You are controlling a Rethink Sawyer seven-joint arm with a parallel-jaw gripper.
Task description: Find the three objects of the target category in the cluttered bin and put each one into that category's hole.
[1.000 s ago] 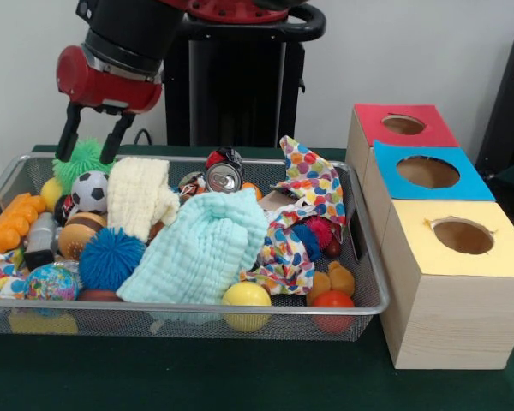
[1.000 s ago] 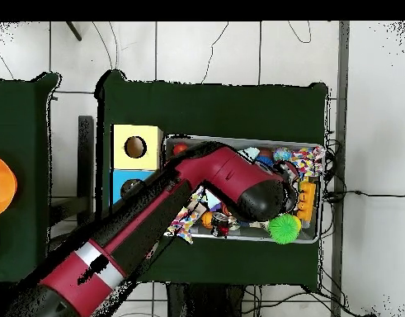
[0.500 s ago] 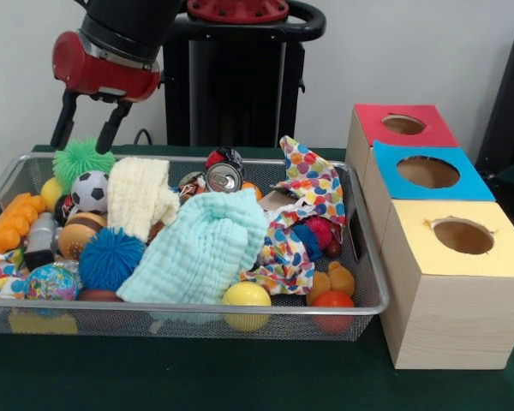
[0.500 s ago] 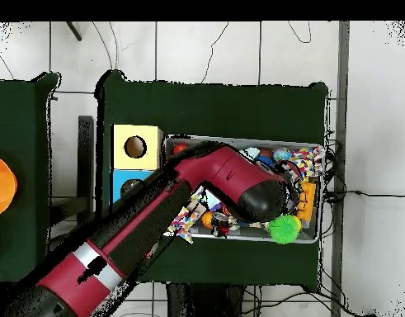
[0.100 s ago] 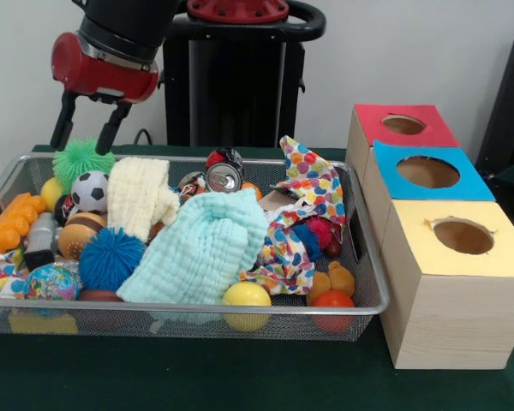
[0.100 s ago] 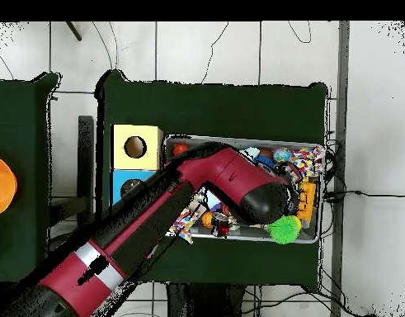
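Observation:
A wire mesh bin (image 5: 360, 248) holds mixed clutter. My gripper (image 5: 82, 145) hangs open and empty just above the green spiky ball (image 5: 82, 161) at the bin's far left corner. Close by lie a small soccer ball (image 5: 90, 190), a blue spiky ball (image 5: 110, 258), a cream cloth (image 5: 140, 196), a mint cloth (image 5: 204, 248), a soda can (image 5: 224, 174) and a polka-dot cloth (image 5: 308, 193). To the right stand three wooden boxes with holes: red-topped (image 5: 403, 125), blue-topped (image 5: 428, 171) and yellow-topped (image 5: 463, 235). In the overhead view my arm (image 6: 197, 202) covers most of the bin; the green spiky ball (image 6: 283, 229) shows beside it.
An orange toy (image 5: 11, 223), a yellow ball (image 5: 246, 295), a red ball (image 5: 332, 300), a red spiky ball (image 5: 320, 229) and a patterned ball (image 5: 50, 282) also lie in the bin. Green cloth (image 5: 240, 377) covers the table. An orange disc (image 6: 1, 186) lies on the overhead view's left table.
My gripper has risen from around the green spiky ball to just above it and stays open. The ball and the other things have not moved.

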